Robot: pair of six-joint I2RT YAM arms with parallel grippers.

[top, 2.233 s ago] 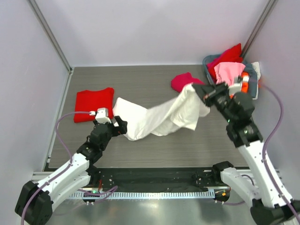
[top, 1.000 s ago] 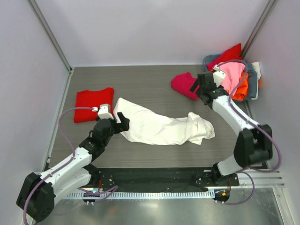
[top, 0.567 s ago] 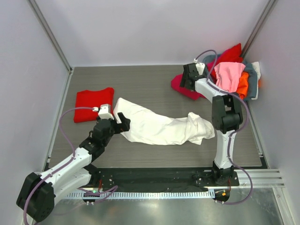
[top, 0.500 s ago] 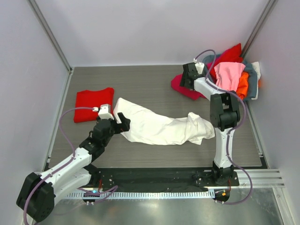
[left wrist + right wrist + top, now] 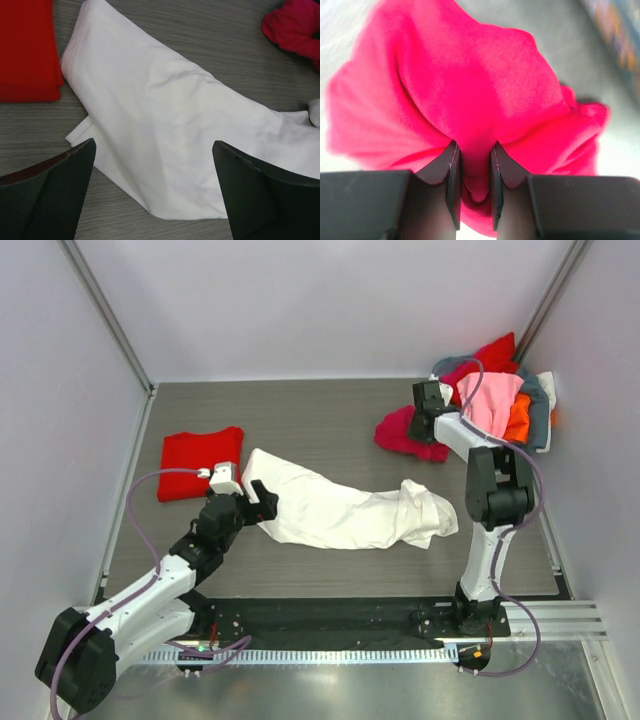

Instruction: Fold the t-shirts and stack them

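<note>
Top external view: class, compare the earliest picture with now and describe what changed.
The right end effector let go of the white t-shirt, which dropped flat onto the table. It then swung back to the magenta t-shirt and closed on it, tugging it slightly toward the basket. The left end effector stayed open; the folded red t-shirt stayed put.

We find no legible text, label, brand, number or sign in any view. The white t-shirt, the red t-shirt and the magenta t-shirt show us plain cloth only. A coloured strip in the upper right corner of the right wrist view is too blurred to read.
</note>
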